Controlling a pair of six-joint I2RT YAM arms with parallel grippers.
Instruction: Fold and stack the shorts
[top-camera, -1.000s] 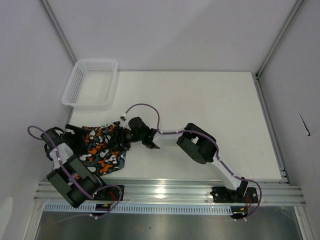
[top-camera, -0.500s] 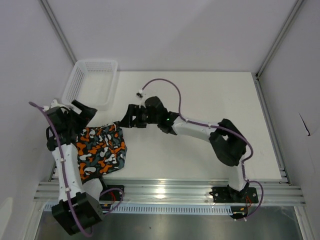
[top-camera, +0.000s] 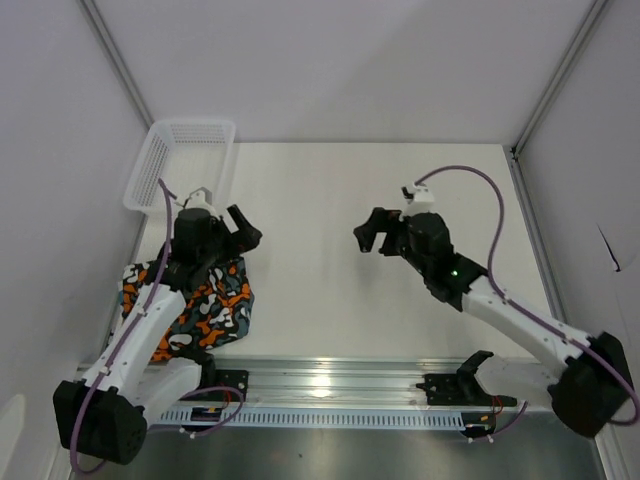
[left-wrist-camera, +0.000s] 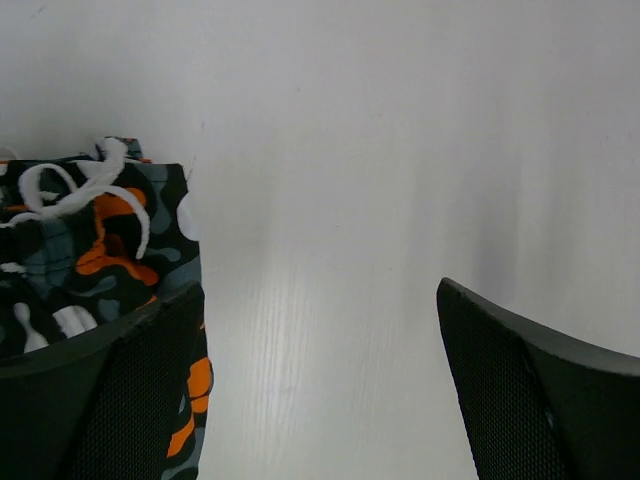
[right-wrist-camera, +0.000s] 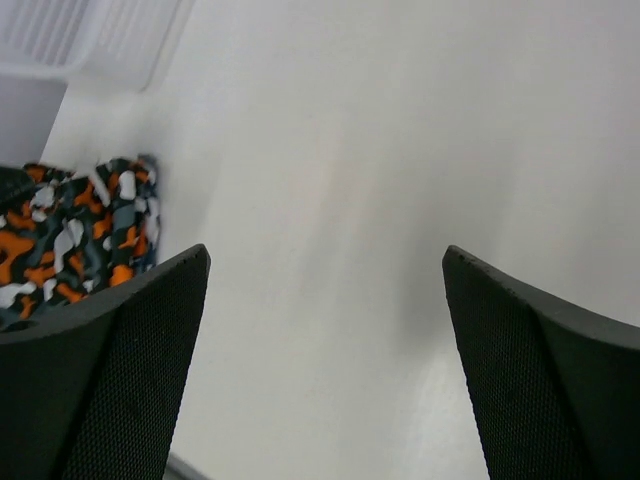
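The orange, black, white and grey camouflage shorts (top-camera: 205, 305) lie folded flat at the table's near left edge. They also show in the left wrist view (left-wrist-camera: 90, 240), with a white drawstring (left-wrist-camera: 60, 185) on top, and in the right wrist view (right-wrist-camera: 70, 240). The teal-blue patchwork shorts are not in view. My left gripper (top-camera: 240, 232) is open and empty, just beyond the shorts' far right corner; in its wrist view (left-wrist-camera: 320, 400) only bare table lies between the jaws. My right gripper (top-camera: 368, 232) is open and empty over the table's middle, well right of the shorts (right-wrist-camera: 325, 370).
A white plastic mesh basket (top-camera: 180, 165) stands empty at the far left corner, and its edge shows in the right wrist view (right-wrist-camera: 90, 30). The white table (top-camera: 400, 180) is enclosed by white walls. A metal rail (top-camera: 330, 385) runs along the near edge.
The right gripper has pulled away from the shorts to the right, to the table's middle. The left arm has swung over the shorts to their far right corner. The shorts lie flat.
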